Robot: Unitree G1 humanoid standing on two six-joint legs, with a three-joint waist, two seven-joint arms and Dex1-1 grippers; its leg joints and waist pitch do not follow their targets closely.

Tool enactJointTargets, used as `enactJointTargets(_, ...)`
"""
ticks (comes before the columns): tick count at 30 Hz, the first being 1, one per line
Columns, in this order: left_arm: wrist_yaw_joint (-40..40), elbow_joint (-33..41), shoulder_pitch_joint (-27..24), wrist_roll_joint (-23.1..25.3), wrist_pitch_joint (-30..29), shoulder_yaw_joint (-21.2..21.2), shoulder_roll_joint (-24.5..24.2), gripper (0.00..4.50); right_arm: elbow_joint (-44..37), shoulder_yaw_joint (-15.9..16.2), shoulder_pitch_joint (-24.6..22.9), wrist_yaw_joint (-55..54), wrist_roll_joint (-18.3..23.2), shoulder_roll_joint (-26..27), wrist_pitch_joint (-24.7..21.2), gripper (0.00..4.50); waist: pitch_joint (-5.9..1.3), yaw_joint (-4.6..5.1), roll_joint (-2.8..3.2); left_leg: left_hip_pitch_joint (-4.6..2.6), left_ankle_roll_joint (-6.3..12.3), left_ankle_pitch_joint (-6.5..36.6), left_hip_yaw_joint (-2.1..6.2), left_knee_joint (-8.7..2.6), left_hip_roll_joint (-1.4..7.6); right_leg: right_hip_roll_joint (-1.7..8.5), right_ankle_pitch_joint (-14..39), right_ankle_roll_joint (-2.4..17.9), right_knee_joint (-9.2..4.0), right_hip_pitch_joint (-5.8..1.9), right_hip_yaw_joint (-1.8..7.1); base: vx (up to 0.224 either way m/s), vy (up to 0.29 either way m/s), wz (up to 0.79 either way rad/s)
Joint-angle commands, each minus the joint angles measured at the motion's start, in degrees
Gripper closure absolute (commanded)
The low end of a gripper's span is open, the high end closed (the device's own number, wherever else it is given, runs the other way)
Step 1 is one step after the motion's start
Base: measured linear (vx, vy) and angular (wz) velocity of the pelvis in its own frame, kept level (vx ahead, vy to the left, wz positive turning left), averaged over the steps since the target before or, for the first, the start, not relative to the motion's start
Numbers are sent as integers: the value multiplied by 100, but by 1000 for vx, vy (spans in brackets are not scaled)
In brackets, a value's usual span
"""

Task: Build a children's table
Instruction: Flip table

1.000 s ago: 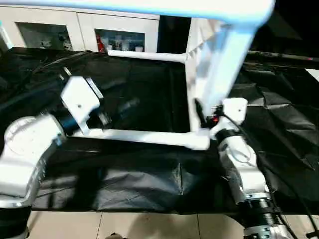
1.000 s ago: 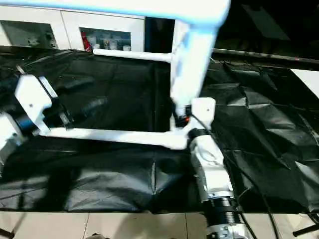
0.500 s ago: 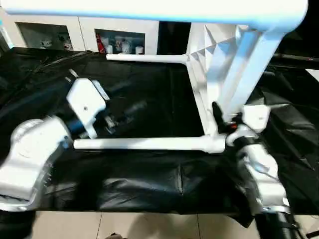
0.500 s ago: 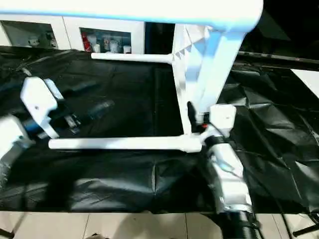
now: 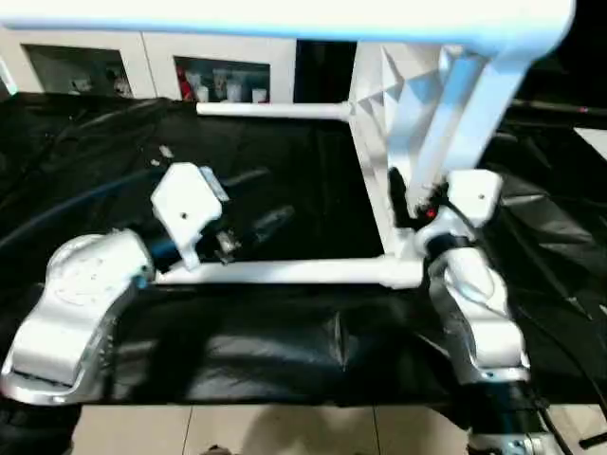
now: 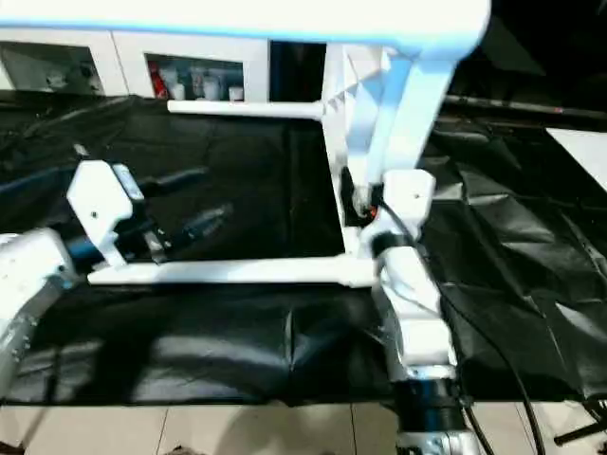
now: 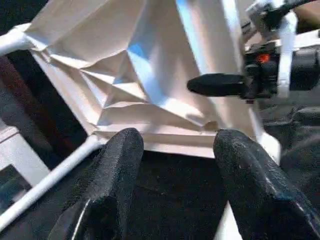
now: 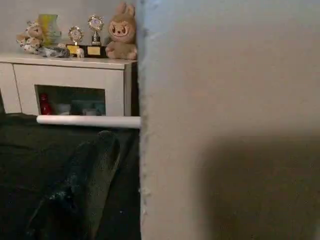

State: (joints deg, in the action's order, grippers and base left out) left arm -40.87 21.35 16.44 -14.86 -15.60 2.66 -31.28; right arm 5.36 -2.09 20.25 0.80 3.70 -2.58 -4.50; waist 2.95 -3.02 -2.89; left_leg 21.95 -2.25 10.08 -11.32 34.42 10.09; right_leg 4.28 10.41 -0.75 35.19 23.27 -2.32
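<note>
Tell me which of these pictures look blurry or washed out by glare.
Head views: the near leg across the top is blown out white with a bluish fringe, soft-edged. Right wrist view: the tabletop is a close, featureless grey blur. Left wrist view: the fingers are soft; the ribs behind are sharper.

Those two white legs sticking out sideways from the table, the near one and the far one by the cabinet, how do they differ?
The near leg runs close above the black cloth, between the two arms; the far leg sits higher in the picture, in front of the cabinet. The left gripper hovers just beyond the near leg; nothing is near the far leg. Both are white tubes plugged into the tabletop, pointing left.
</note>
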Motion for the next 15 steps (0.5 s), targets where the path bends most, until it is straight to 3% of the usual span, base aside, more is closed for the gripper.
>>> enactJointTargets(1,23,144,47,45,-69,34,-15,176,97,5,66,-128,-109,33,-143,65,-329,3,71,-162,-460,1746,143,-489,249,278,1458,632,-377,-141,242,0,0,0)
enactJointTargets(3,26,156,38,44,-77,21,-20,176,88,-29,57,-180,-119,50,-166,65,-332,3,57,-151,-453,1704,144,-488,250,281,1421,627,-370,-151,242,0,0,0)
enactJointTargets(10,80,189,8,7,-79,-9,7,176,130,-123,77,-316,-178,-13,-180,131,-329,-2,58,-155,-450,1662,137,-483,246,277,1399,598,-369,-152,244,0,0,0)
enactJointTargets(13,130,120,19,233,116,74,-2,176,115,-141,57,-307,-194,-46,-173,144,-330,4,52,-153,-444,1674,136,-478,245,276,1446,572,-380,-151,246,0,0,0)
enactJointTargets(14,199,69,48,400,250,102,-12,176,112,-139,45,-280,-187,-58,-161,172,-327,6,50,-146,-435,1667,141,-480,248,275,1447,557,-384,-156,246,0,0,0)
enactJointTargets(15,271,17,93,656,356,162,-94,176,113,-116,29,-222,-182,-83,-128,172,-329,9,53,-147,-439,1667,142,-479,251,277,1439,539,-379,-157,245,0,0,0)
